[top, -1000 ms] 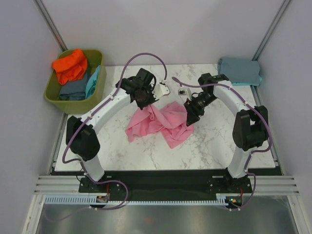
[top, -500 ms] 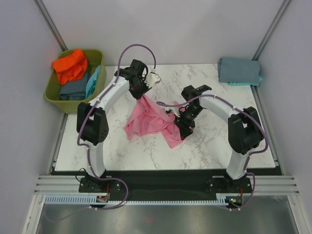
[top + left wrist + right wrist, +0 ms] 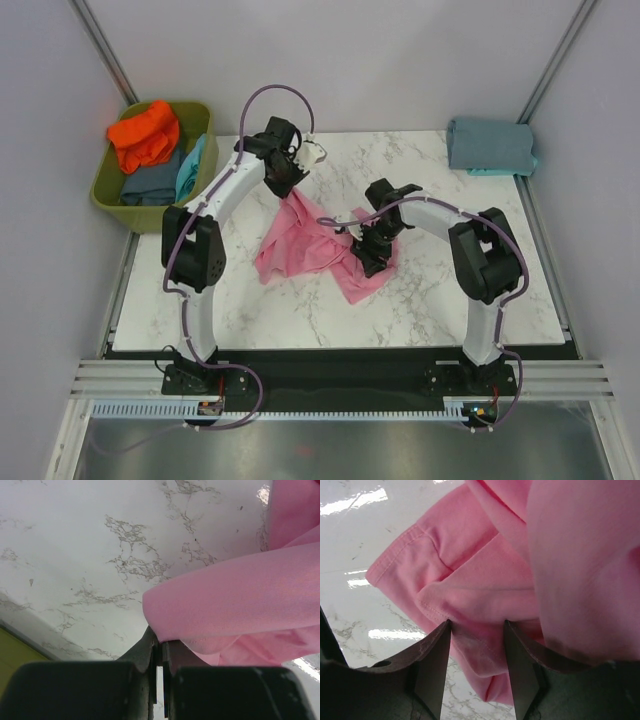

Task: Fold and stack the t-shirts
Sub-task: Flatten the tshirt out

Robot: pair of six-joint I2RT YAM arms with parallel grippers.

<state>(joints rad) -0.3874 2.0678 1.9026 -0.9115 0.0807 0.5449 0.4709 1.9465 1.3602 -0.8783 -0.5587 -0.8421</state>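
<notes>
Left gripper (image 3: 160, 642) pinches the pink tee (image 3: 240, 595) at a rounded fold; right gripper (image 3: 477, 626) gapes astride its stitched hem; tub (image 3: 140, 217) holds crumpled tees (image 3: 143, 135).

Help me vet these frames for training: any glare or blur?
Right wrist: glare streaks on the marble table, and the pink t-shirt is soft at right. Left wrist: the left gripper is dark and blurred close to the lens. Top external: even light, sharp.

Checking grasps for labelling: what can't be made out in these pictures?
- Right claw: top view, its wrist hides the fingertips; wrist view, open jaws straddle the pink t-shirt, contact unclear.
- Left claw: top view, grip too small to see.
- Tub: the orange t-shirt covers what lies beneath.
</notes>
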